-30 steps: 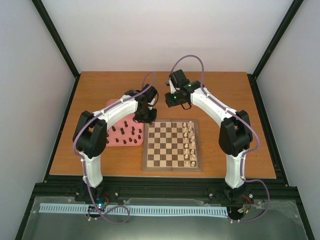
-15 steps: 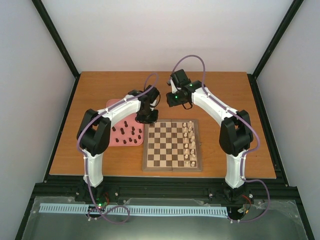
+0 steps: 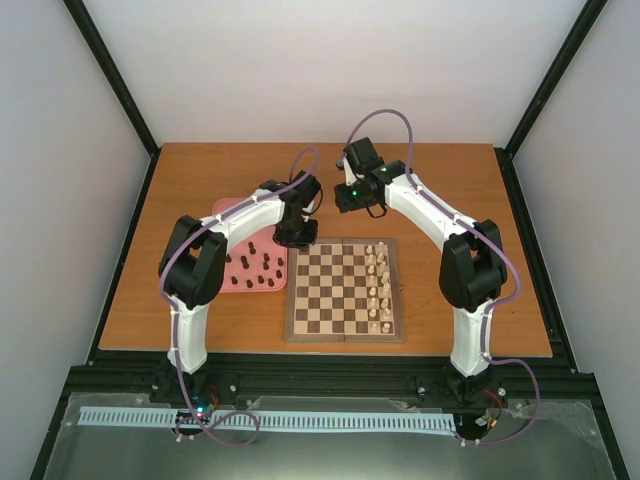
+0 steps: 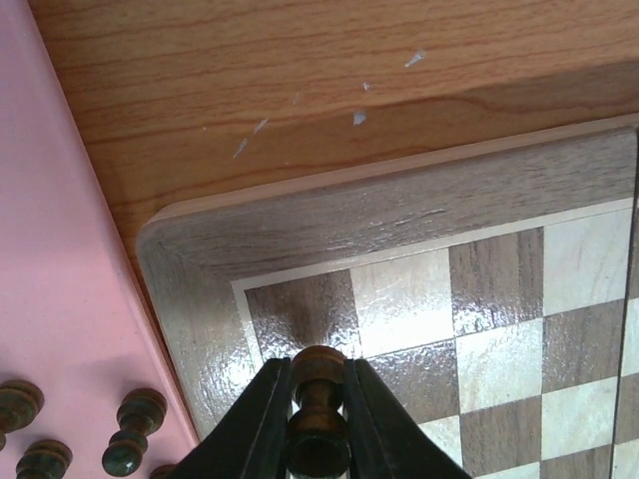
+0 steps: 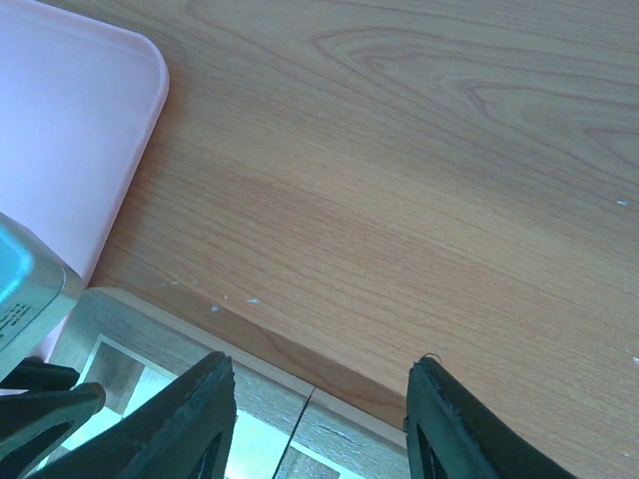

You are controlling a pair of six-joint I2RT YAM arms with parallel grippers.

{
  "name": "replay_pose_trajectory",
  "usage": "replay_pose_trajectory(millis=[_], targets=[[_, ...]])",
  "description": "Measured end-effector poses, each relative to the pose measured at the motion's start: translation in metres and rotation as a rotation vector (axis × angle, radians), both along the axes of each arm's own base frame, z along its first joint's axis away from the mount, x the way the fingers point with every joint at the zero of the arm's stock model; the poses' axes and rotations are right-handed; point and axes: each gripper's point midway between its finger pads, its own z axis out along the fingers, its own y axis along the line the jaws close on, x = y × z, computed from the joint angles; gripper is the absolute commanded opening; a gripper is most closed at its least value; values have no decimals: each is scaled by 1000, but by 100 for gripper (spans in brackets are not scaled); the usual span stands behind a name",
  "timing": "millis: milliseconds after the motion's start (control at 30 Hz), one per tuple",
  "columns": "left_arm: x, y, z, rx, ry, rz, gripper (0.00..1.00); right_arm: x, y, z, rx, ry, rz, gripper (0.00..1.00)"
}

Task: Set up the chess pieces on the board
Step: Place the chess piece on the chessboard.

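The left pincer [image 4: 318, 424] was closed on one dark piece [image 4: 318, 374], held upright between its fingers [image 4: 262, 424] directly over the dark square [image 4: 300, 314] at the board's [image 4: 329, 215] far-left corner, beside the tray [image 4: 60, 249]; contact with the square could not be confirmed. Placement probably required only a straight descent and release. The right pincer [image 5: 319, 404] hung half open and empty over the bare table beyond the board's far edge.
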Motion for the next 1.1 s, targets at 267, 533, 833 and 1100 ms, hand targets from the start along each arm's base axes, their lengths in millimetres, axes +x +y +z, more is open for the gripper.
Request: replay_pose_trajectory(millis=[267,533,833,1100], targets=[[2,3,-3,20,-5,4,17,-1,-1,-3,-2,9,-1,48],[3,3,-8,30,-1,6,24,-1,-2,-4,0,11,-2,48],[4,6,-10,44,-5,10,36,-2,-1,-4,9,16,4,48],[9,3,-3,39,-20,8,57,-2,-1,-4,10,18,5,48]])
